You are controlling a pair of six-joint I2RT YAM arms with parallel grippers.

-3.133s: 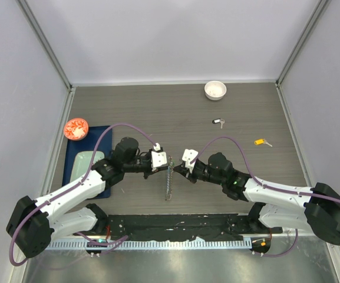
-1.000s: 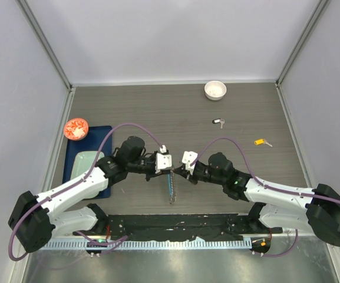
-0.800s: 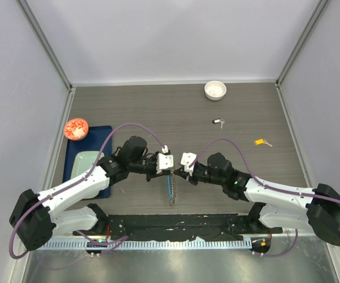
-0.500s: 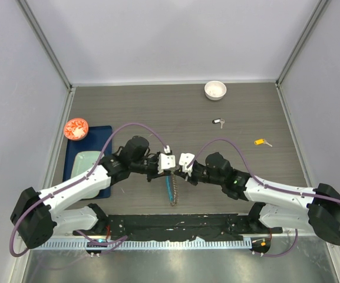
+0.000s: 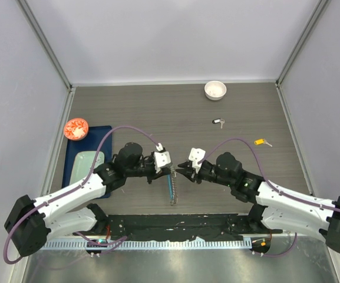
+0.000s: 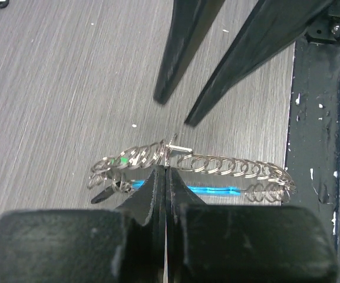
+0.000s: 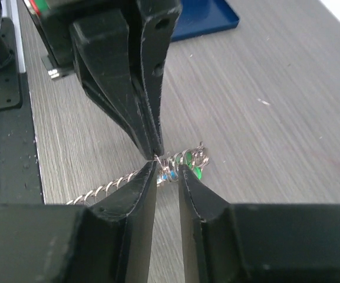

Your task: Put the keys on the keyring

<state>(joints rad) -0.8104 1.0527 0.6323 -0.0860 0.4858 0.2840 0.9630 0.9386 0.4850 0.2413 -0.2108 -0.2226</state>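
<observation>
The right gripper has drawn back, jaws now parted; the left gripper stays clamped on the silver chain-link keyring, its blue segment showing.

The bench is grey with a fine wood grain, the keyring silver links with one bright blue segment and a green tag, the black-tagged key and yellow-tagged key silver, the bowl white, the tray dark blue, the cables purple.
</observation>
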